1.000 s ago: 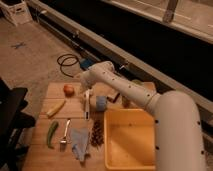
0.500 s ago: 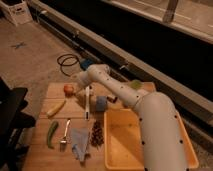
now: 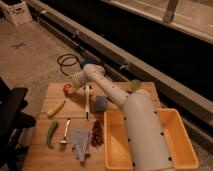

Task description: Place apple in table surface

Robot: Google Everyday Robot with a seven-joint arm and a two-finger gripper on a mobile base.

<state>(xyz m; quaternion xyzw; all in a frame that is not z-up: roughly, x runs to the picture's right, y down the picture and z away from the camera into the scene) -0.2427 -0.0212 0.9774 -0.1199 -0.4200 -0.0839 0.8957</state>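
Camera view: the light wooden slatted table surface [image 3: 42, 156] carries a large yellow plastic bin [image 3: 172, 145] on its right side. A white robot arm [image 3: 135, 120] stretches over both. Its gripper [image 3: 74, 89] sits at the table's far left corner, right against the small round reddish-orange apple [image 3: 66, 88]. I cannot tell whether the claw is spread or clamped on the fruit.

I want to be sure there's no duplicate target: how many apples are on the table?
1. The apple lies near the table surface's far left corner, with the gripper right beside it. The arm covers part of the tabletop, so another could be hidden.
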